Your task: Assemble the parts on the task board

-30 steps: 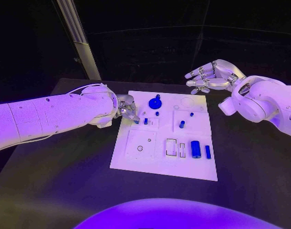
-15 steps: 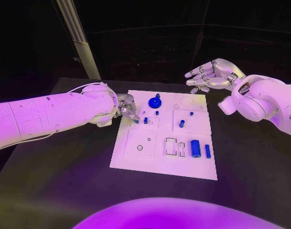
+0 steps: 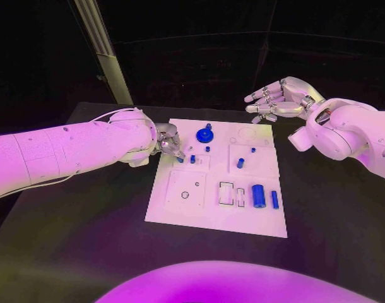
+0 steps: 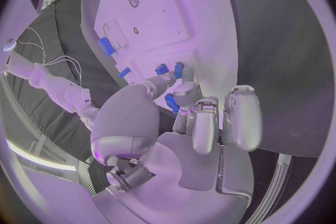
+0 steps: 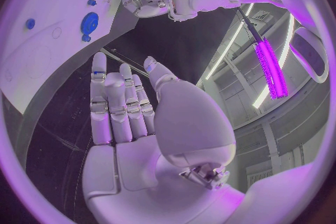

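The board [image 3: 192, 211] lay flat in the middle of the black table [image 3: 83, 240], long side running away from the robot.

The left hand [image 3: 166, 142] was at the board's left edge near the far end, fingertips above the plate. In the left wrist view the fingers [image 4: 198, 117] were curled in together, and a small blue peg [image 4: 171, 103] sat between the thumb and a fingertip, pinched. Just beside it another small peg [image 3: 192, 159] stood in the board, apart from the hand.

The right hand [image 3: 279, 101] hung in the air beyond the board's far right corner, well clear of the plate, touching nothing. Its fingers [image 5: 119, 103] were stretched out side by side, the thumb off to one side, palm empty.

On the board: a blue knob [image 3: 205, 134] with a round base stood near the far edge, between the two hands. A tiny peg [image 3: 208, 149] stood just nearer than the knob. A short peg [image 3: 241, 164] stood right of centre, with a smaller dot of blue [image 3: 254, 151] beyond it. Toward the near right lay a blue cylinder [image 3: 259, 197] on its side, and a thin bar [image 3: 274, 200] just right of it, parallel, not touching. Two empty rectangular slots [image 3: 226, 194] were just left of the cylinder. A round hole [image 3: 185, 196] showed in the near-left panel.
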`<move>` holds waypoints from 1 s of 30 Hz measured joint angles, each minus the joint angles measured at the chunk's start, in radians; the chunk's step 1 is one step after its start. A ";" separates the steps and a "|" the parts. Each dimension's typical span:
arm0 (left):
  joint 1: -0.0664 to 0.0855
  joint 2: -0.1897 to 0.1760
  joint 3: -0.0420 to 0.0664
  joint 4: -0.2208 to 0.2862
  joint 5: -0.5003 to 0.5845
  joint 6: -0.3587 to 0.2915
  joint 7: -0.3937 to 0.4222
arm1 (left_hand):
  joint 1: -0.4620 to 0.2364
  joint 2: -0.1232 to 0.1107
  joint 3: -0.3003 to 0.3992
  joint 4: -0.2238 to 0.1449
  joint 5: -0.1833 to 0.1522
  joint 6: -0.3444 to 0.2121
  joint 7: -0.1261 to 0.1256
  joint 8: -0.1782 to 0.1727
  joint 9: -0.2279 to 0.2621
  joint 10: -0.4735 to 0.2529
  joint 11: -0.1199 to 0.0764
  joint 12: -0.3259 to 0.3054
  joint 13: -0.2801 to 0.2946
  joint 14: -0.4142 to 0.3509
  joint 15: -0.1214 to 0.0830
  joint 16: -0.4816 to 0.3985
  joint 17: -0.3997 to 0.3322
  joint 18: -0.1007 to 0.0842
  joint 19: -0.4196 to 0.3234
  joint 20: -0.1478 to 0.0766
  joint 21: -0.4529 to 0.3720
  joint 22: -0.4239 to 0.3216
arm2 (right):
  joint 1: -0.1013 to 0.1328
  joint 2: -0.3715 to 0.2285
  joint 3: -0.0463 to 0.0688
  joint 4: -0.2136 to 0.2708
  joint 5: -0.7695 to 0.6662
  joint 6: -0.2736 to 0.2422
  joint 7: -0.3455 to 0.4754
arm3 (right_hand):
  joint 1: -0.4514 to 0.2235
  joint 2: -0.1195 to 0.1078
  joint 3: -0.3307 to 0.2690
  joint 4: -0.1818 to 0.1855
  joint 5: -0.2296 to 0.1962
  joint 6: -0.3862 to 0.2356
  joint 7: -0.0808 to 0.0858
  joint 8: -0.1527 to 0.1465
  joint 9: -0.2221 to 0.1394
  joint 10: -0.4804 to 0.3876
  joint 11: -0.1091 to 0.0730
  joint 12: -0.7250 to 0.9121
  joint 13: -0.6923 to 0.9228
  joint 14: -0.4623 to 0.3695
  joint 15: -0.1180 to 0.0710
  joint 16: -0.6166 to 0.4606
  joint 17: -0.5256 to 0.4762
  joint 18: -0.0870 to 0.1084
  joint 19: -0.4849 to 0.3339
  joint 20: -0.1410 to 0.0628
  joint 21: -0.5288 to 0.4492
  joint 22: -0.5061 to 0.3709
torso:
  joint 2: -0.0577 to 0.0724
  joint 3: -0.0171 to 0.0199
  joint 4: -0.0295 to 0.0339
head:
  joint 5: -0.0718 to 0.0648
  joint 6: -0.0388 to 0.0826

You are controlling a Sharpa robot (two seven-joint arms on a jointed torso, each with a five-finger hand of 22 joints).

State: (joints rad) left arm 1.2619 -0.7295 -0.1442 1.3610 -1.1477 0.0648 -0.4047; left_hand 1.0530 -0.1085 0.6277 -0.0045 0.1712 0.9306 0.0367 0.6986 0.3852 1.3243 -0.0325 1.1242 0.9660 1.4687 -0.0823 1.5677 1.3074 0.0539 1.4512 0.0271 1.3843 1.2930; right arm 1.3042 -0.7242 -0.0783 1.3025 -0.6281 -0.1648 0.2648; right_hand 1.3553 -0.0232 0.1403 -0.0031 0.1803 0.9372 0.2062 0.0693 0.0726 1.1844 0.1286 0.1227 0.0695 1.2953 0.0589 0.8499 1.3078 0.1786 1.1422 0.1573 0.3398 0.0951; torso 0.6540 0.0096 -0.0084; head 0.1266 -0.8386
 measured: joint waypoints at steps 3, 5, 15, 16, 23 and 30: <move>0.000 0.005 0.000 -0.005 0.000 -0.001 -0.004 | -0.010 0.001 -0.009 0.009 0.000 0.003 -0.003 -0.001 -0.001 0.000 0.000 0.003 0.001 0.000 0.000 0.000 0.000 0.000 0.000 0.000 0.000 0.000 | 0.000 0.000 0.000 0.000 0.000 0.000 0.000 | 0.000 0.000 0.000 0.000 0.000 0.000 0.000 0.000 0.000 0.000 0.000 0.000 0.000 0.000 0.000 0.000 0.000 0.000 0.000 0.000 0.000 0.000 | 0.000 0.0001 0.0000 | 0.000 0.000; -0.001 0.007 -0.001 -0.007 0.001 -0.001 -0.006 | -0.013 -0.002 -0.013 0.013 0.000 0.003 -0.003 -0.005 -0.003 0.002 -0.002 0.003 0.001 0.000 0.000 0.000 0.000 0.000 0.000 0.000 0.000 0.001 | 0.000 0.001 0.000 0.000 0.000 0.000 0.000 | 0.000 0.000 0.000 0.000 0.004 0.000 0.000 0.000 0.001 0.000 0.000 0.000 0.000 0.000 0.000 0.000 0.000 0.000 0.000 0.000 0.000 -0.001 | 0.000 0.0001 0.0000 | 0.000 -0.001; -0.001 0.013 -0.001 -0.013 0.002 -0.002 -0.013 | -0.036 -0.013 -0.042 0.031 0.000 0.014 -0.003 -0.008 -0.008 0.002 -0.002 0.003 0.006 0.000 0.000 0.000 0.000 0.000 0.003 -0.003 0.000 0.005 | 0.000 0.001 0.000 0.000 0.000 0.000 0.000 | 0.000 0.000 0.000 0.000 0.004 0.000 0.000 0.000 0.001 0.000 0.000 0.000 0.000 0.000 0.000 0.000 0.000 0.000 0.000 0.000 0.000 -0.001 | -0.001 -0.0002 0.0000 | -0.002 -0.001; -0.001 0.013 -0.001 -0.013 0.002 -0.002 -0.014 | -0.042 -0.011 -0.043 0.033 0.000 0.017 -0.003 -0.008 -0.009 0.002 -0.002 0.003 0.006 0.000 0.000 0.000 0.000 0.000 0.003 -0.003 0.000 0.005 | 0.000 0.001 0.000 0.000 0.000 0.000 0.000 | 0.000 0.000 0.000 0.000 0.004 0.000 0.000 0.000 0.001 0.000 0.000 0.000 0.000 0.000 0.000 0.000 0.000 0.000 0.000 0.000 0.000 -0.001 | -0.001 -0.0002 0.0000 | -0.002 -0.001; -0.001 0.013 -0.001 -0.016 0.003 -0.003 -0.018 | -0.058 -0.019 -0.070 0.048 0.001 0.024 -0.003 -0.013 -0.012 0.002 -0.002 0.008 0.010 -0.004 -0.004 0.000 0.000 0.000 0.003 -0.003 0.000 0.007 | 0.000 0.001 0.000 0.000 0.000 0.001 0.000 | -0.002 0.002 -0.002 0.002 0.004 0.000 0.000 0.000 0.001 0.000 0.000 0.000 0.000 0.000 0.000 0.000 0.000 0.000 0.000 0.000 0.000 -0.001 | -0.001 -0.0004 0.0000 | -0.003 0.000; -0.001 0.009 -0.001 -0.015 0.006 -0.012 -0.025 | -0.123 -0.043 -0.157 0.104 0.001 0.028 0.001 -0.016 -0.017 0.002 -0.002 0.008 -0.001 -0.004 -0.004 0.000 0.000 0.000 0.003 -0.003 0.000 0.008 | 0.000 0.001 0.000 0.000 0.000 0.002 0.000 | -0.004 0.004 -0.002 0.002 0.004 0.000 0.000 0.000 0.001 0.000 0.000 0.000 0.000 0.000 0.000 0.000 0.000 0.000 0.000 0.000 0.000 -0.001 | -0.001 -0.0006 0.0003 | -0.004 0.000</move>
State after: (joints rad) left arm 1.2605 -0.7205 -0.1452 1.3463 -1.1420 0.0525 -0.4301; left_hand 0.9296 -0.1517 0.4712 0.0993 0.1719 0.9583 0.0374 0.6822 0.3684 1.3259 -0.0342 1.1317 0.9651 1.4651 -0.0859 1.5677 1.3074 0.0539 1.4539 0.0245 1.3843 1.3012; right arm 1.3042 -0.7229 -0.0783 1.3030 -0.6281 -0.1633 0.2645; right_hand 1.3512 -0.0192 0.1380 -0.0009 0.1839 0.9372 0.2062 0.0693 0.0732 1.1844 0.1286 0.1228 0.0695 1.2953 0.0589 0.8499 1.3077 0.1786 1.1422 0.1573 0.3398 0.0940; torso 0.6534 0.0090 -0.0081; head 0.1228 -0.8387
